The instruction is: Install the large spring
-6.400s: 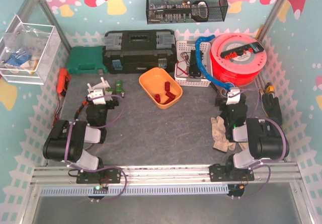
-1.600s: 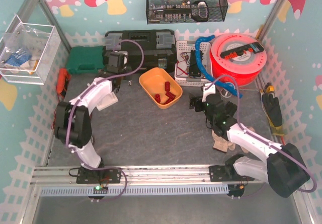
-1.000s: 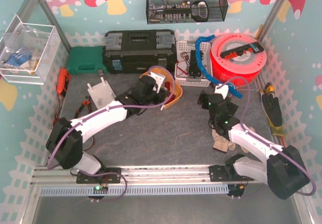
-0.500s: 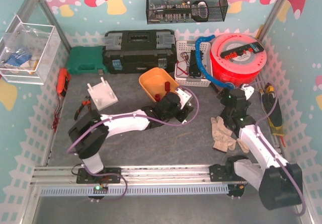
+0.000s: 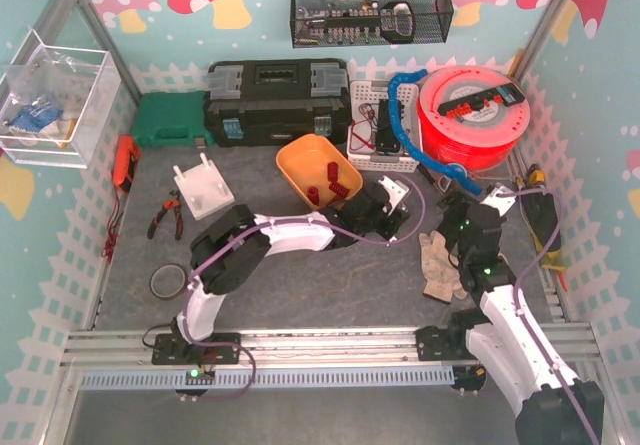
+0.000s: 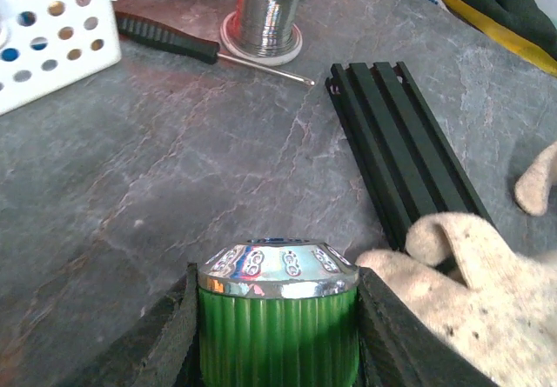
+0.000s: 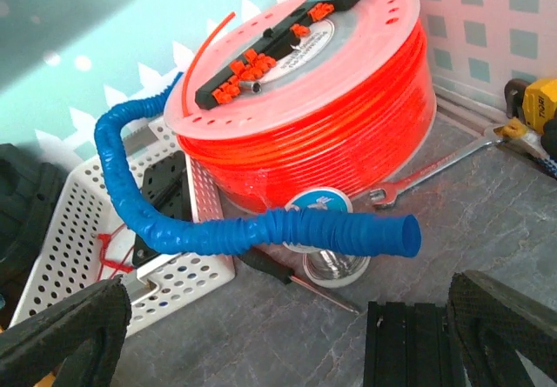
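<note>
Your left arm has swung past the rounded orange bowl toward the bench's right side, and its gripper is clamped on a ribbed green cylinder with a shiny chrome cap, just beside a nubbly cream glove and a black slotted rail. The red coil springs lie in that bowl near its front edge. Your right gripper stands wide open, facing the orange tubing reel and blue corrugated hose in the back right corner.
</note>
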`<state>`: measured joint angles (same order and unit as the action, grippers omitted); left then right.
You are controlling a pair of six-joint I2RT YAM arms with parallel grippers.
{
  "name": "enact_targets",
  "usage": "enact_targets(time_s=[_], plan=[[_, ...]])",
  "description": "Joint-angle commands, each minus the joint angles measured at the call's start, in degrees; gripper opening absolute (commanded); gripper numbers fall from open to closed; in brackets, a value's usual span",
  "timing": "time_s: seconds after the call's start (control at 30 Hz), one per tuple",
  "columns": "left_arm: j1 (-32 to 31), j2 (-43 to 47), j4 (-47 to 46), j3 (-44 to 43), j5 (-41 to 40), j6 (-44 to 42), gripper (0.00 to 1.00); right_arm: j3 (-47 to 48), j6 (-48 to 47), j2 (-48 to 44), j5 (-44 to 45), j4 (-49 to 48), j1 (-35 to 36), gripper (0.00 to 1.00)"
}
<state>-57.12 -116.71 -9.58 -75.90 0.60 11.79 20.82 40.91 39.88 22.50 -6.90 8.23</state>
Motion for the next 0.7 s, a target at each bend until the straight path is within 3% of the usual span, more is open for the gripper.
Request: enact_targets(time_s=[0.0, 0.4, 0.67], plan=[[-1.05, -3.89, -2.46, -5.08, 1.74, 1.48, 0.17, -1.12, -1.70, -1.29, 0.60, -2.51, -0.32, 0.99], [-1.40, -14.02, 0.63, -14.49, 4.04, 4.33, 0.30, -1.34, -1.71, -0.21, -0.30, -3.19, -0.32, 0.99], [-2.07, -14.68, 2.63, -15.94, 0.25, 5.13, 0.60, -1.61, -2.07, -0.51, -0.37, -3.54, -0.28, 0.99]])
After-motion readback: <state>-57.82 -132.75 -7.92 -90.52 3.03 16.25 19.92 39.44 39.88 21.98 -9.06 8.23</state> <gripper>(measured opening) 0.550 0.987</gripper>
